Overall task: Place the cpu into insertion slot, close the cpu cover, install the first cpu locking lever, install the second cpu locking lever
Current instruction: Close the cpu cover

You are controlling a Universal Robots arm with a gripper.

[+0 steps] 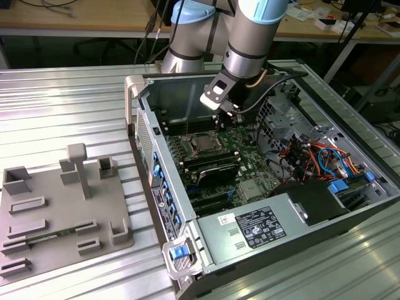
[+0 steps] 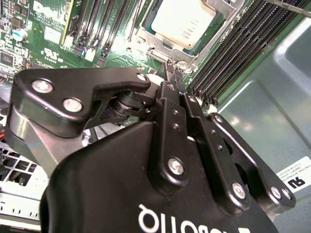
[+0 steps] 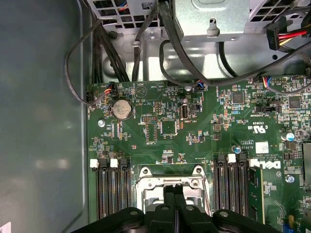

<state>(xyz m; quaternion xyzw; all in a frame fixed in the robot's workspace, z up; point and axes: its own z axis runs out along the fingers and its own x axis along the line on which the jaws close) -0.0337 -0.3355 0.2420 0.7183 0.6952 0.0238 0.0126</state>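
- Ribbed metal table (image 1: 75, 112) under everything, workbenches behind it, and on it we have an open computer case (image 1: 175, 97) lying on its side, with a grey fixture plate (image 1: 62, 212) well apart on the exterior view's left.
- We see the arm reaching down into the case, and the gripper (image 1: 228, 115) hangs right above the motherboard's middle.
- Now the key relation: in the second wrist view the gripper (image 2: 173, 68) has its tips at the very edge of the socket frame, and the cpu (image 2: 183, 22) lies just beyond them, close but not touching.
- The chip is square, so it gives us no long axis. The memory slots (image 3: 109, 189) flank the socket on both sides, and in the first wrist view the fingers run parallel to them.
- Fingers are pressed together, tip to tip. Nothing is pinched between them.
- Contents: the case holds the board, and the insertion slot (image 1: 204, 144) holds the chip, flat with its silver top up.
- We judge the cpu cover (image 3: 194, 183) to be down, its silvery frame lying flat around the chip.
- So the placing looks done to us, and the gripper is working at the socket's rim.
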